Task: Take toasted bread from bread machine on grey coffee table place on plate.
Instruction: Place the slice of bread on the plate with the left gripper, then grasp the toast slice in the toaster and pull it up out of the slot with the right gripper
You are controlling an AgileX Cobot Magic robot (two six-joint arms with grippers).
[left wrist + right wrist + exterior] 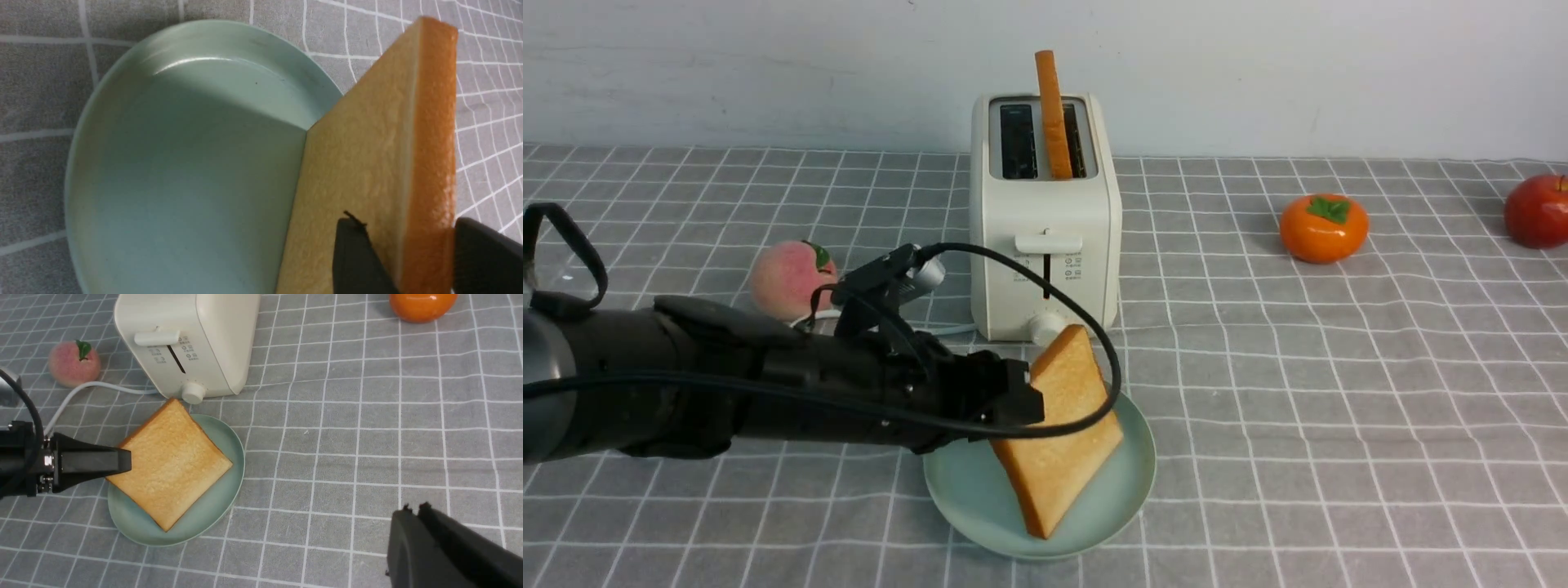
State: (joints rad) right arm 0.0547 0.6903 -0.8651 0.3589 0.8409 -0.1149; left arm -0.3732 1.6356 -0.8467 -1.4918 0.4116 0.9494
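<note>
My left gripper (1031,394) is opening around one slice of toasted bread (1062,433), with its crust edge between both fingers (353,253). The slice is tilted over the mint-green plate (1131,482), and its lower corner looks to touch the plate. The left wrist view shows the slice (367,143) over the plate's bare floor (184,163). A second slice (1052,114) stands upright in the right slot of the cream-white bread machine (1045,204), just behind the plate. My right gripper (414,508) is shut and empty above the grey coffee table (367,437), well right of the plate (212,510).
A peach (788,278) lies left of the toaster, behind my left arm. The white power cord (102,388) runs from the toaster towards the peach. An orange persimmon (1323,227) and a red apple (1538,211) sit at the back right. A white wall closes the far side.
</note>
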